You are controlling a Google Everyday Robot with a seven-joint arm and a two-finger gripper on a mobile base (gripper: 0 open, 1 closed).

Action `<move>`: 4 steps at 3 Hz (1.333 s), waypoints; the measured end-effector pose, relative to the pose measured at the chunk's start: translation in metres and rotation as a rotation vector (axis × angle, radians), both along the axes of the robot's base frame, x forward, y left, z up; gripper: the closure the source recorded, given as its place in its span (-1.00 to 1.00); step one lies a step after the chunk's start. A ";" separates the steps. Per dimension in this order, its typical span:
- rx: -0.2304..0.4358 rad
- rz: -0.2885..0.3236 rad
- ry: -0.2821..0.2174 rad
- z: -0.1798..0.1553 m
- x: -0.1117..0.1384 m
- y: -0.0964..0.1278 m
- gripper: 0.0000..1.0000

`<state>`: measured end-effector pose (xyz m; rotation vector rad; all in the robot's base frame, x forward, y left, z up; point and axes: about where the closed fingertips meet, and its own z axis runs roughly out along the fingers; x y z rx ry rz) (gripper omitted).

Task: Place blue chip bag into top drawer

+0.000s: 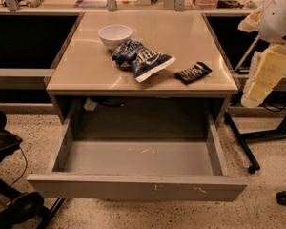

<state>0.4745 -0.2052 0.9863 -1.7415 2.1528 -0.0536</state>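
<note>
Dark blue foil, crumpled, the blue chip bag (143, 61) lies on the table (81, 75), well apart from the gripper (260, 80) and off to its left as the camera sees it. The bag's far end is against the white bowl (115, 35) or just short of it; I cannot tell which. A black packet (193, 73) lies between the bag and the gripper, nearer the gripper than the bag is. The gripper hangs out beyond the table's edge, over the floor and holding nothing; it is wide open. Below it and to the same side as the bag, the top drawer (133, 187) stands pulled out, its floor showing.

By my reading the drawer is ready and the bag not yet grasped, so the step in hand is the reach. The next move calls for crossing the table edge, passing over the black packet without snagging it, and coming down on the bag's crumpled bulk clear of the bowl
</note>
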 end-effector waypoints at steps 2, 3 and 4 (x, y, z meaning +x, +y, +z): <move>0.070 0.048 -0.006 -0.012 0.071 -0.011 -1.00; 0.104 0.109 0.018 -0.028 0.129 0.007 -1.00; 0.172 0.141 0.022 -0.044 0.177 0.025 -1.00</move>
